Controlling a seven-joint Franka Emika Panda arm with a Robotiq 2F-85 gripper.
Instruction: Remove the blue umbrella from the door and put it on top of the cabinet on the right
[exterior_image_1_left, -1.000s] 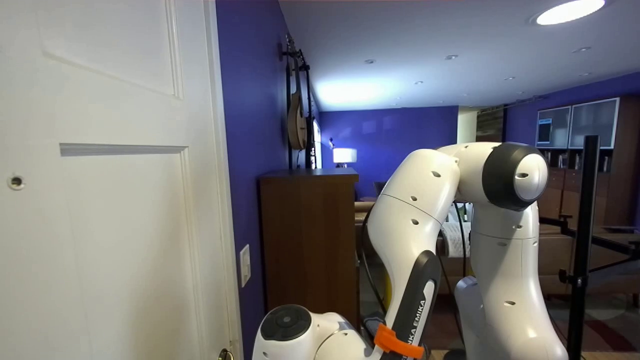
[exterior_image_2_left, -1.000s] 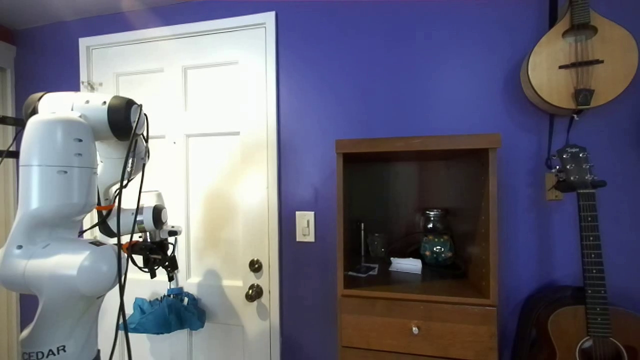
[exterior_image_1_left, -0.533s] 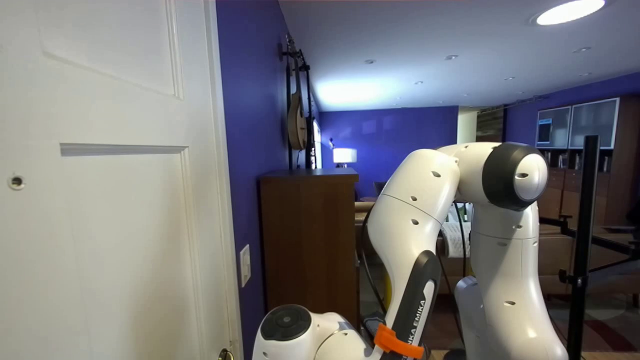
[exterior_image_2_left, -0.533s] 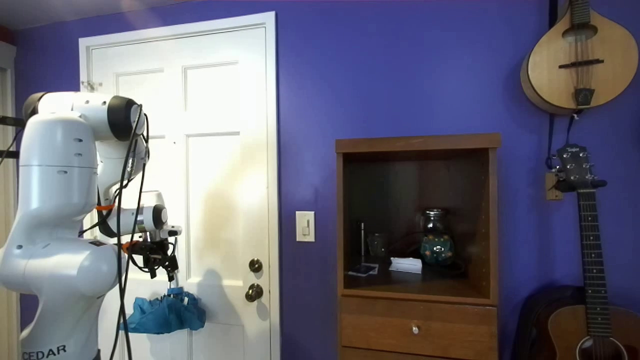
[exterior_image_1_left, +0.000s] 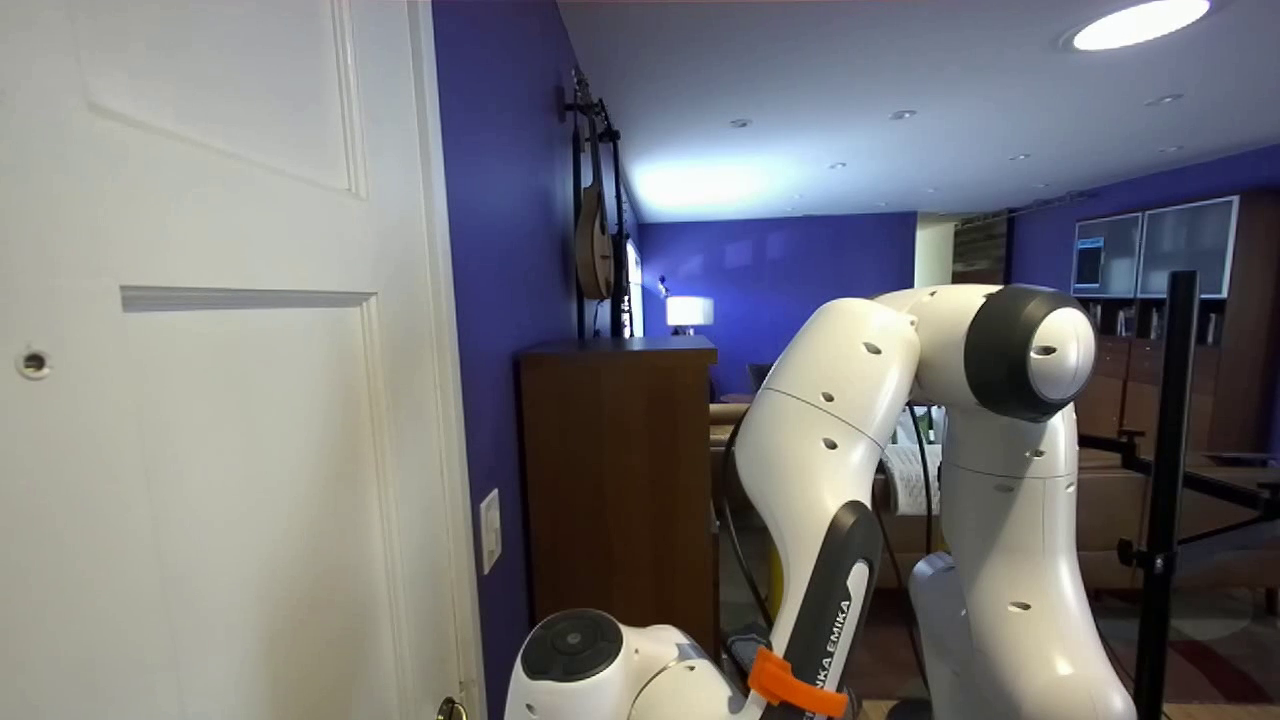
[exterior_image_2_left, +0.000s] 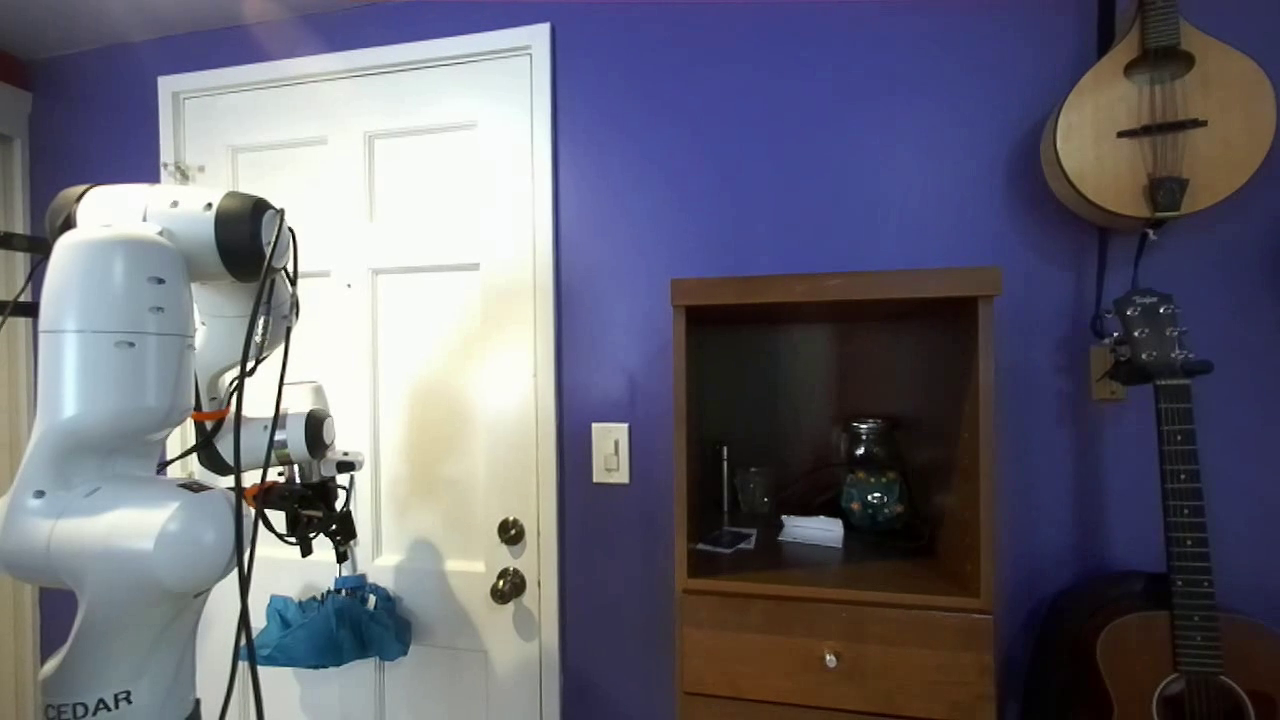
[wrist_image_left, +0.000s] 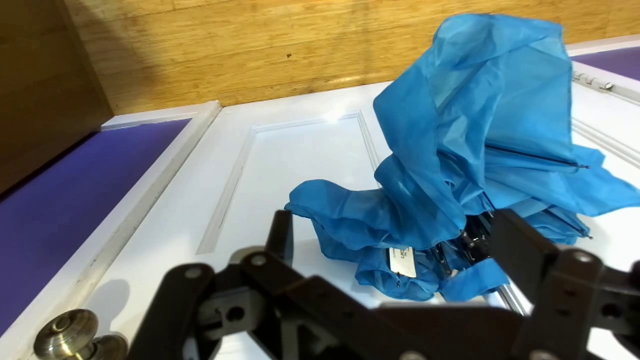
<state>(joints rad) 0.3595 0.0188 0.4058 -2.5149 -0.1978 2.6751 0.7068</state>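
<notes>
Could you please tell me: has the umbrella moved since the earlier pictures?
No. In an exterior view, the umbrella keeps the same position relative to the lower knob.

Your blue umbrella (wrist_image_left: 430, 190) hangs crumpled, loosely furled, wht tag (wrist_image_left: 402, 261) showing, in front of the closed wht door (exterior_image_2_left: 400, 380); brn wood cabinet (exterior_image_2_left: 835, 287), open-fronted, stands to door's R in an exterior view.

The white robot arm (exterior_image_2_left: 120, 560) reads "CEDAR" low down in an exterior view; in an exterior view, "NKA EMIKA" runs along it above an orange band (exterior_image_1_left: 795, 686); a white label (wrist_image_left: 402, 262) on the blue umbrella (wrist_image_left: 465, 130) and a guitar headstock (exterior_image_2_left: 1147, 318) bear print too small to read surely.
</notes>
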